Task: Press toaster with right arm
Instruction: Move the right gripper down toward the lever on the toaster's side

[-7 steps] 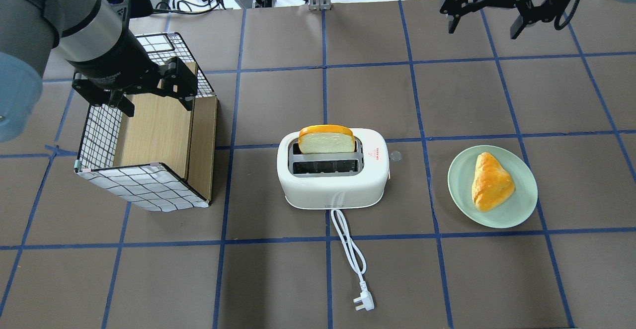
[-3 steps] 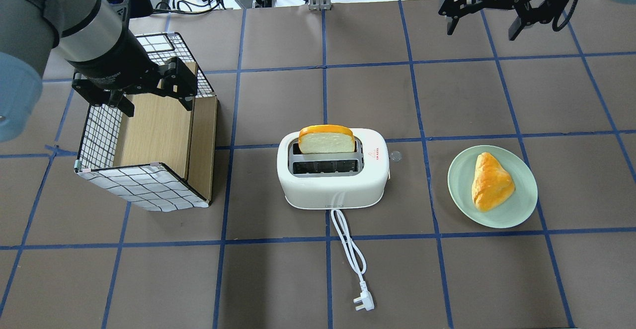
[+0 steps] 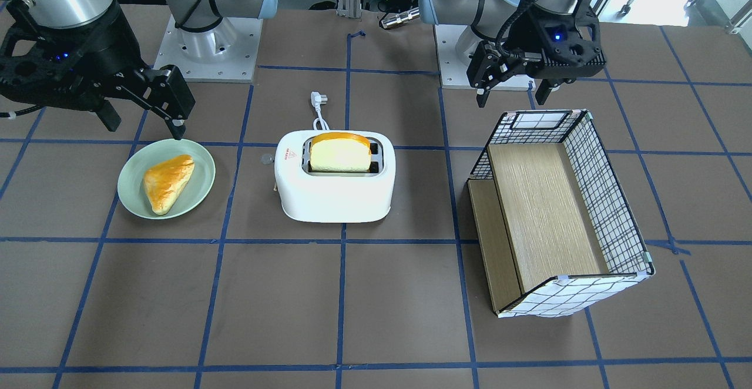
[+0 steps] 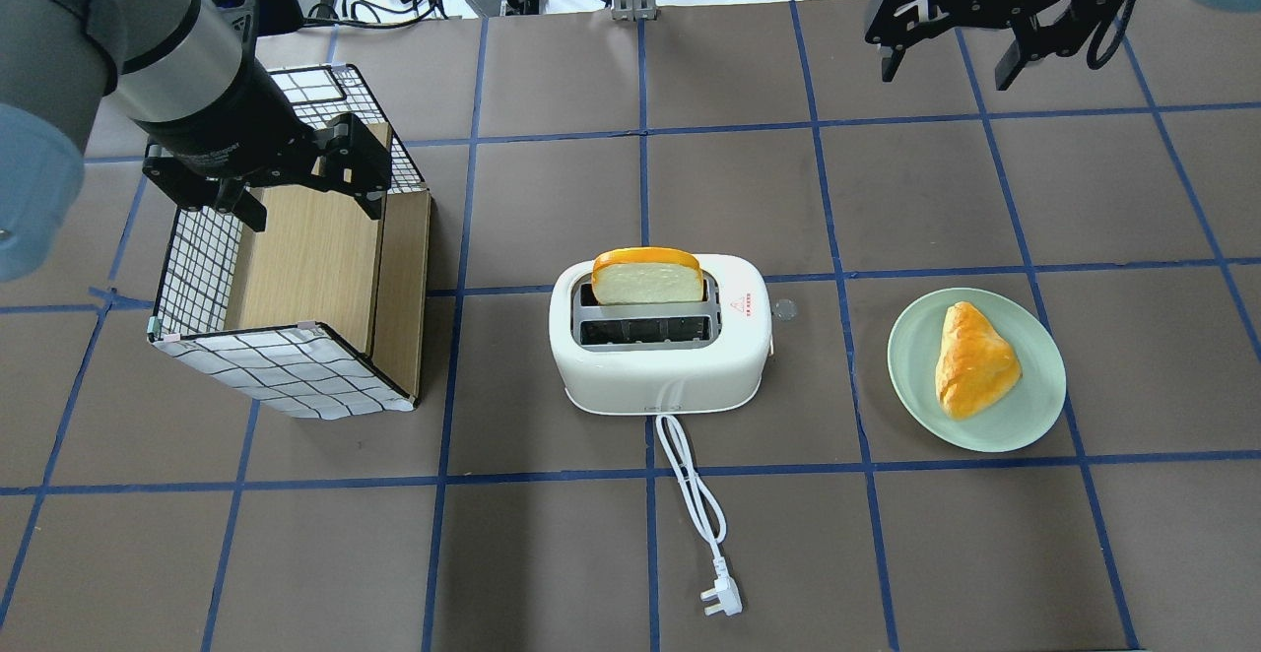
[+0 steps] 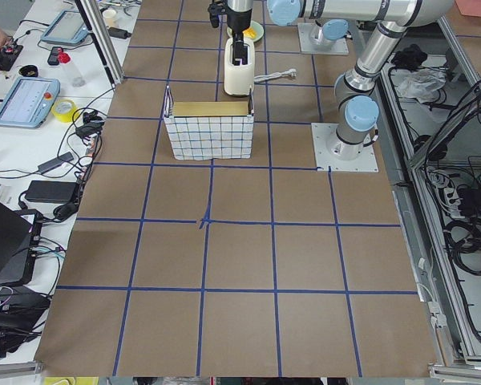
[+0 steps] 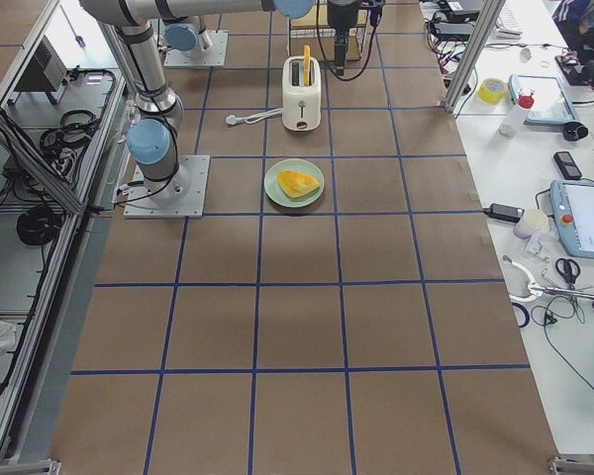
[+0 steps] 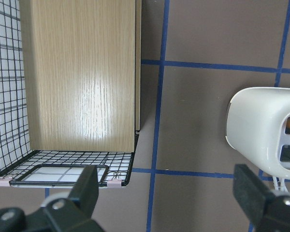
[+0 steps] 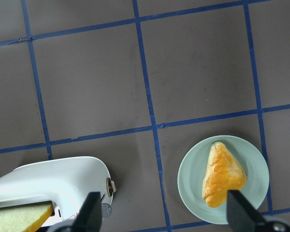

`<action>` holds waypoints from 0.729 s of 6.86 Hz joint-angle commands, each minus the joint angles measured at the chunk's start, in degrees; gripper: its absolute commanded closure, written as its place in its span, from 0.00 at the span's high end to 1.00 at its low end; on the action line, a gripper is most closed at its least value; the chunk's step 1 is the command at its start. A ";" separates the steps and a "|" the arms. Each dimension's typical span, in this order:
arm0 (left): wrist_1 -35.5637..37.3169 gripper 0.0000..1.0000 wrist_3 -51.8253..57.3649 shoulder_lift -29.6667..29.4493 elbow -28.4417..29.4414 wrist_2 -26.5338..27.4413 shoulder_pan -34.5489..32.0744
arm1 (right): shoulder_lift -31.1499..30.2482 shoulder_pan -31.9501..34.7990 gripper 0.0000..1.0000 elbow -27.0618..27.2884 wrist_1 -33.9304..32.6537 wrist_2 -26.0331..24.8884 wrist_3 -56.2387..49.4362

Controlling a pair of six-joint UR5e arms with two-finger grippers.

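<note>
The white two-slot toaster [image 4: 660, 361] stands mid-table with a bread slice [image 4: 648, 280] upright in its far slot; it also shows in the front view [image 3: 335, 192] and both wrist views [image 8: 53, 179] [image 7: 261, 130]. A small round knob [image 4: 784, 309] sticks out of its right end. My right gripper [image 4: 946, 69] is open and empty, high above the far right of the table, well away from the toaster; in the front view [image 3: 144, 126] it hangs over the plate. My left gripper [image 4: 313, 209] is open and empty over the checked wire box [image 4: 296, 366].
A pale green plate [image 4: 911, 361] with a golden pastry [image 4: 973, 358] lies right of the toaster. The toaster's white cord and plug [image 4: 719, 601] trail toward the near edge. Cables and gear sit beyond the far edge.
My right gripper has drifted slightly toward the near edge and a little left in the overhead view. The left arm, toaster and plate have not moved.
</note>
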 commanded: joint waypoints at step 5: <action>0.00 1.00 0.00 0.00 0.00 -0.01 0.00 | 0.77 2.19 0.00 11.89 -0.03 7.14 -1.89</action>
